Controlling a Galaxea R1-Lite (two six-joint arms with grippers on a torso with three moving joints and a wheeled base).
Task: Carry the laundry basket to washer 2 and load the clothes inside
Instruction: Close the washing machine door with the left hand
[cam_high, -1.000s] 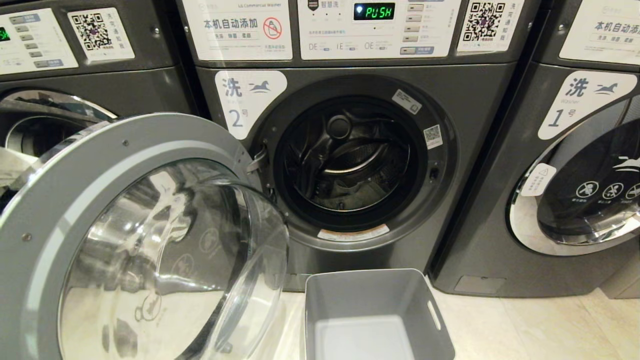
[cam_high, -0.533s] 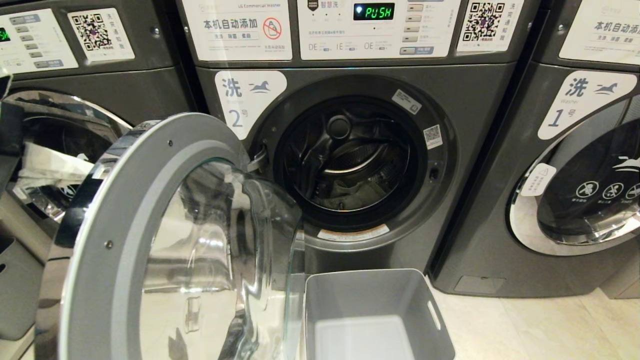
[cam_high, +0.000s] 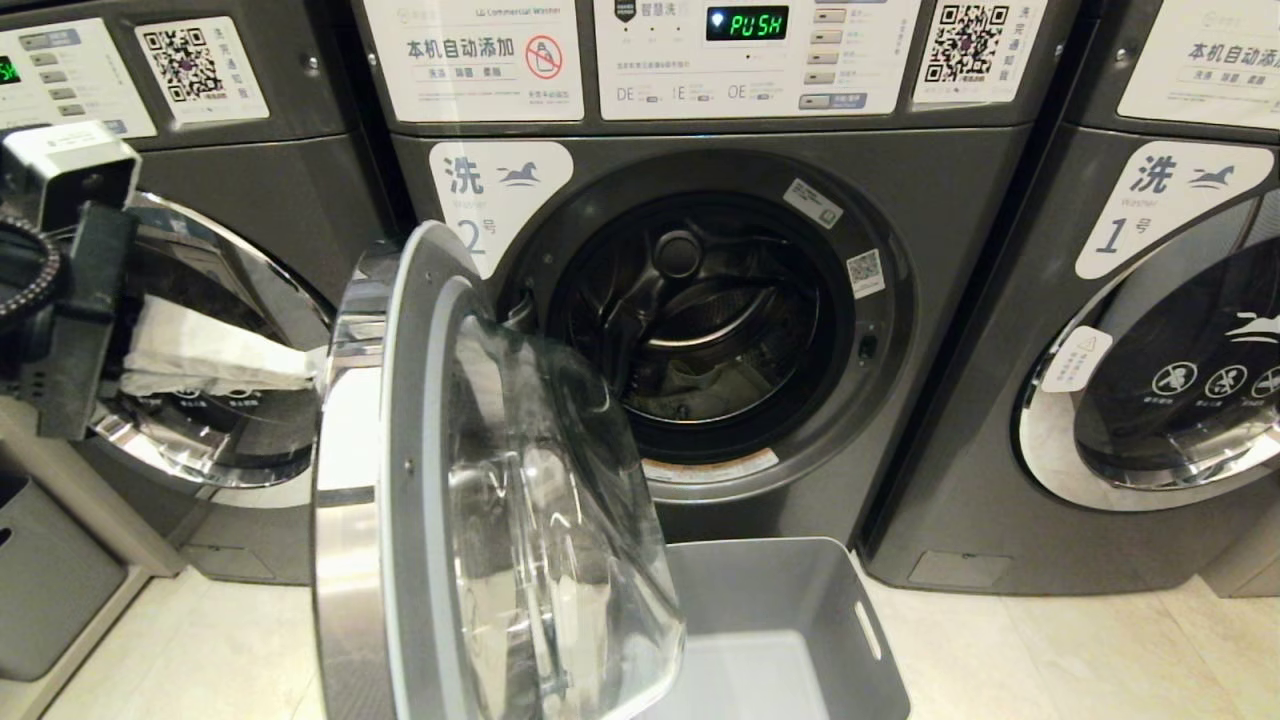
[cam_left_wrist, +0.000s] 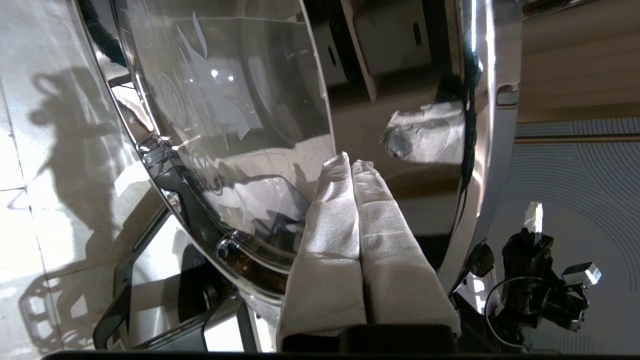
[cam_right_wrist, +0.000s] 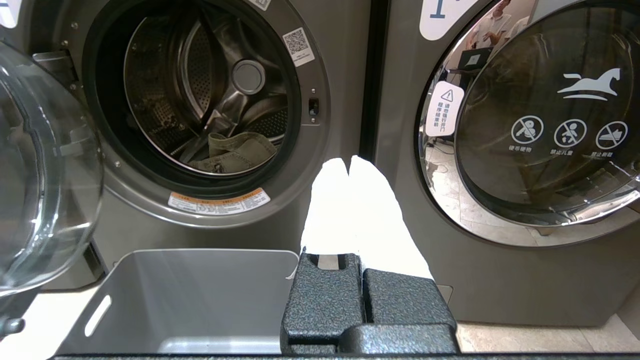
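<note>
Step in hand: judged to be closing the door; loading looks done.
Clothes (cam_right_wrist: 235, 150): lying low in the drum of washer 2 (cam_high: 700, 320), far side of the open port.
Laundry basket (cam_high: 860, 600): on the floor near the camera, just in front of washer 2 and below its port; nothing visible inside it.
Door (cam_high: 440, 480): hinged on the port's left, standing roughly half open and edge-on, its glass bowl facing right toward the port and overhanging the basket's left part.
Left gripper (cam_left_wrist: 352, 162): fingers pressed together, holding nothing, tips at the door's outer face near the chrome rim; contact cannot be confirmed. Left of the door.
Right gripper (cam_right_wrist: 349, 162): fingers together, holding nothing, parked above the basket's right end, aimed between washer 2 and washer 1 (cam_high: 1150, 350).
Deciding relation: the port lies to the right of and beyond the left fingers with the door between, so a rightward push closes it; the left arm is nearer.
Risk: the bowl may catch the basket rim.
</note>
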